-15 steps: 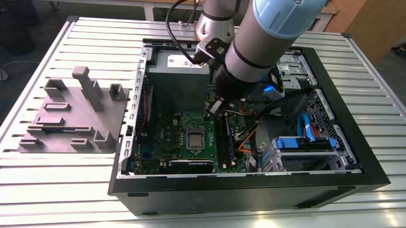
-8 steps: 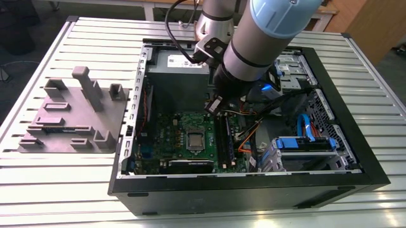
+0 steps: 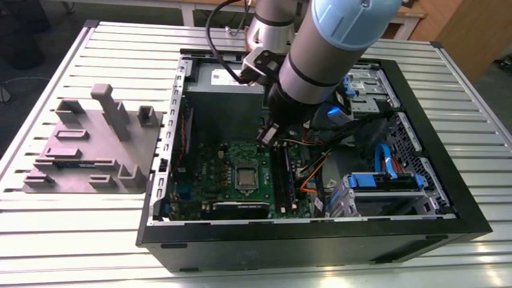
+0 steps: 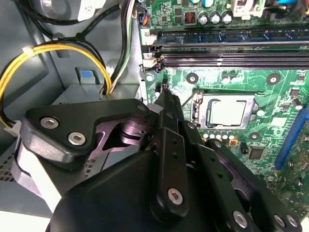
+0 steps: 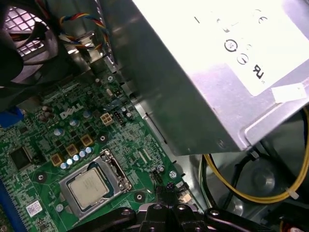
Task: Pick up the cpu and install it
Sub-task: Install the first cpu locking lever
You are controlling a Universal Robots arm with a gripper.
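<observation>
I am looking down on a worktable [image 3: 72, 228] topped with pale ribbed metal slats that run from 9 o'clock to 3 o'clock across the exterior view. Even, soft light falls on it, and the slats give a dull sheen. At 9 o'clock on the table lies a grey moulded fixture tray [image 3: 92, 147] with upright posts. Beyond the table at 12 o'clock I see the pale legs of another bench [image 3: 192, 9]. At 1 to 2 o'clock stands a brown wooden panel [image 3: 468, 27]. At 10 to 11 o'clock the floor [image 3: 44, 39] is dark.
</observation>
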